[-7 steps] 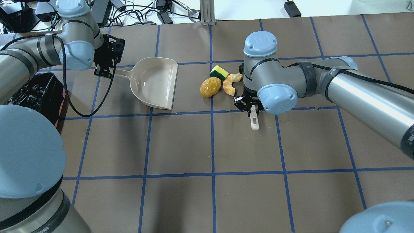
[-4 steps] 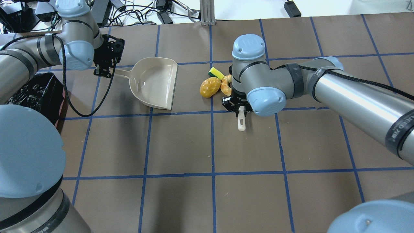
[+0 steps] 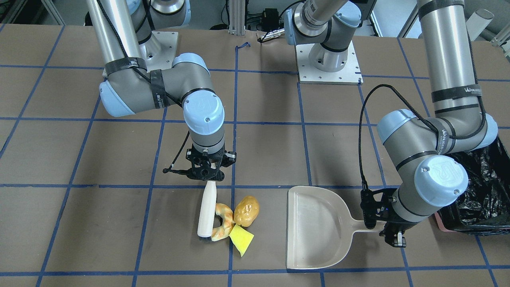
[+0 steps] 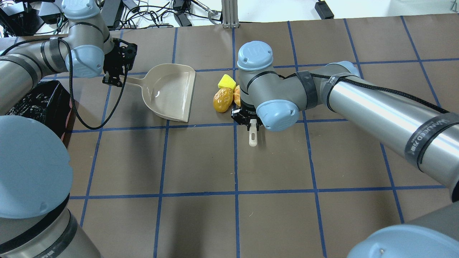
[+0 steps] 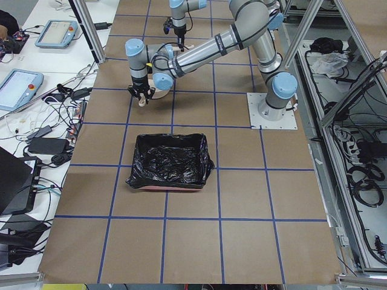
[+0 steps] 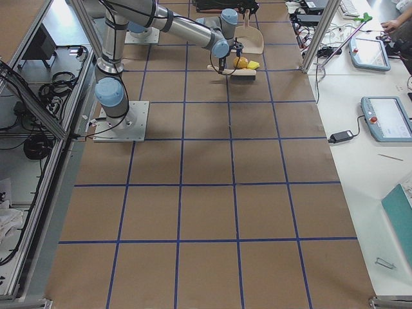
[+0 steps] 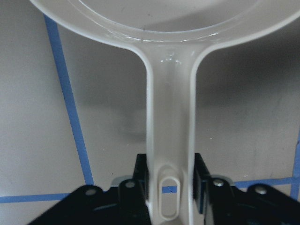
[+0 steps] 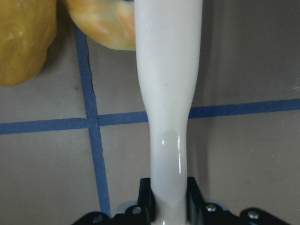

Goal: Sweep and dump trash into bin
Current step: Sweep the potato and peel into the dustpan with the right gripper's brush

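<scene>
Sweeping in hand: right gripper [image 3: 208, 180] clamps white plastic brush [image 3: 207, 211] against yellow-orange trash pile [image 3: 246, 210], left gripper [image 3: 372, 227] clamps beige plastic dustpan [image 3: 314, 227]; next push must reach its mouth.

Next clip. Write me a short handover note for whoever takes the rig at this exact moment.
Left gripper: shut on the dustpan handle. The pan is held tilted, handle up, empty, with its mouth facing the potato.
Right gripper: shut on the brush, which rests against the bread ring.
Potato, bread ring and sponge are bunched together on the table, short of the pan's mouth.
The bin stands beside the left arm, beyond the pan's handle.
Done: both tools gripped, the three items gathered.
Left: sweep all three into the pan, then tip it into the bin.
</scene>
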Controlling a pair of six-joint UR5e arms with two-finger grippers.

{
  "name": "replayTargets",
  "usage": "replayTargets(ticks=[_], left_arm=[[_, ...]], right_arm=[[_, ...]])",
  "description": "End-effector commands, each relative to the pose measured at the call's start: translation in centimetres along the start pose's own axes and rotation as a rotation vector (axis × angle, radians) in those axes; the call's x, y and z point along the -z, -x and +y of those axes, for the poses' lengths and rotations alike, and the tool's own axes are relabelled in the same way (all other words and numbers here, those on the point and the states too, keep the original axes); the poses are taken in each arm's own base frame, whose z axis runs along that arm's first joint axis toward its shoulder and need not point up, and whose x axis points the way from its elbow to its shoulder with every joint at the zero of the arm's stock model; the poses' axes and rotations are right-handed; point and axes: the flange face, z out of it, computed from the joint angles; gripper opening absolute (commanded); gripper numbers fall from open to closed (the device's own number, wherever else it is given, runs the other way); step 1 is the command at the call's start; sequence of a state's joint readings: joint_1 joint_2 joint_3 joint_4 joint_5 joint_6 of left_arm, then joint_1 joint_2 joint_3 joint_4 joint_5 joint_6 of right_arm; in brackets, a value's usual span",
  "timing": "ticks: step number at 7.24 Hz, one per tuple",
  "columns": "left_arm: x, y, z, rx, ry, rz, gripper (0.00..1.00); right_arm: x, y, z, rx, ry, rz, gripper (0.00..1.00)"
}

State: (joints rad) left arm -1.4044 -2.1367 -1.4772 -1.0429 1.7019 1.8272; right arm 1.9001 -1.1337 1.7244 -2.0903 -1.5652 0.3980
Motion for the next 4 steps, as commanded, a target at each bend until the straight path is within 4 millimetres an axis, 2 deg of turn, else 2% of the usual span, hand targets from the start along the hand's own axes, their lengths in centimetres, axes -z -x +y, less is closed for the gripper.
replayTargets(ticks=[1, 4], left_arm=[[-0.1, 0.0, -0.1, 0.001, 0.000, 0.002, 0.05], [0.0, 0.0, -0.1, -0.001, 0.001, 0.000, 0.04]], right_arm=[[0.0, 1.4, 0.8, -0.011, 0.000, 0.000, 0.00], [1.1, 4.4, 1.2, -0.056, -0.014, -0.039, 0.00]])
